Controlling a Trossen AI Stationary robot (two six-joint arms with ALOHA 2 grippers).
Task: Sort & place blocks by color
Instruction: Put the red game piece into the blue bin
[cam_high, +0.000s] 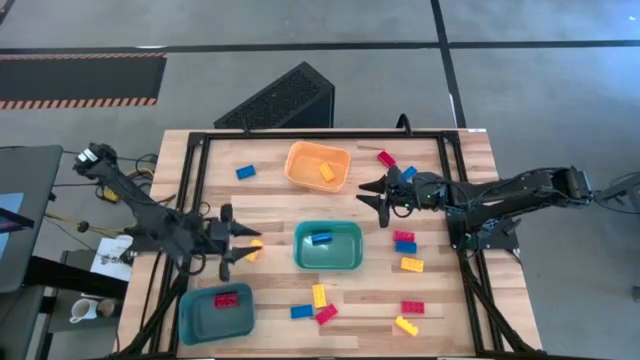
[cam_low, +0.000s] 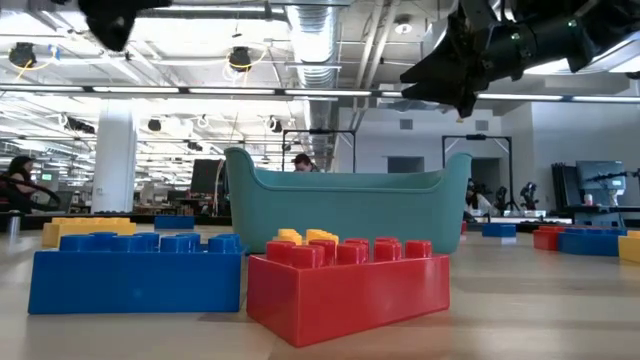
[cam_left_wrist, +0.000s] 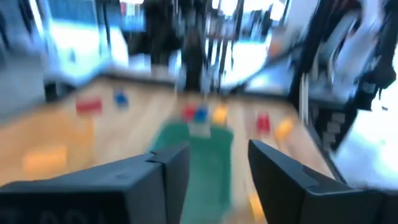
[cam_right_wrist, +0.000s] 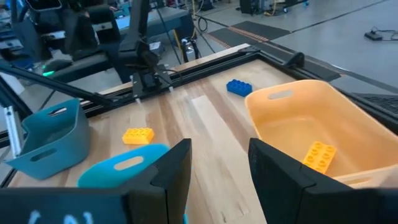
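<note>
Above the table (cam_high: 270, 200), your left gripper (cam_high: 243, 251) hangs just left of the teal bin (cam_high: 328, 247), fingers apart with nothing between them, a yellow block (cam_high: 254, 245) below its tips. Your right gripper (cam_high: 374, 200) hangs to the right of the orange bin (cam_high: 317, 165), fingers parted and empty. You have one yellow block (cam_right_wrist: 319, 155) in the orange bin, one blue block (cam_high: 320, 239) in the teal bin, and a red block (cam_high: 227, 299) in the blue bin (cam_high: 216, 312). Remaining red, yellow and blue blocks lie loose on the boards, mostly along the near and right sides.
</note>
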